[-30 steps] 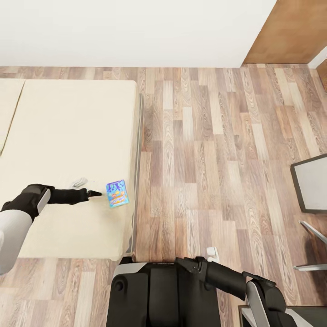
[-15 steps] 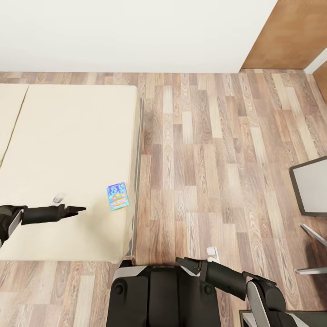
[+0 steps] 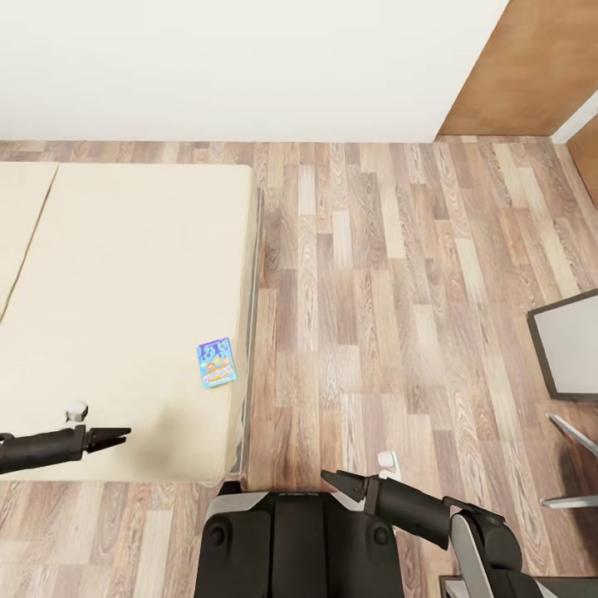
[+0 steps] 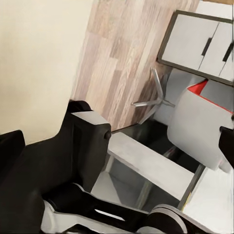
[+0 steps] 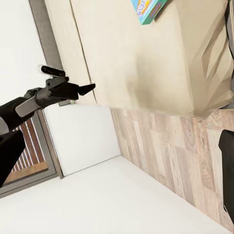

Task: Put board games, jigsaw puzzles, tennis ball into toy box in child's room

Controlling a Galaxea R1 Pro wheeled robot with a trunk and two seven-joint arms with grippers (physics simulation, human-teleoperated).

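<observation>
A small flat blue cartoon-printed board game box (image 3: 216, 362) lies on the large cream-coloured bed (image 3: 124, 291), close to its right edge, nothing touching it. The left gripper (image 3: 116, 434) hovers over the near-left part of the mattress, well apart from the box, its black fingers slightly parted and holding nothing. The right gripper (image 3: 334, 481) hangs over the robot's dark base, fingers slightly parted, empty.

The risk: the box sits beside the thin grey frame edge, so a sideways nudge from a reaching gripper could push it off onto the wood-plank floor (image 3: 399, 274). Being flat against soft bedding, it may also slip from a shallow pinch.
</observation>
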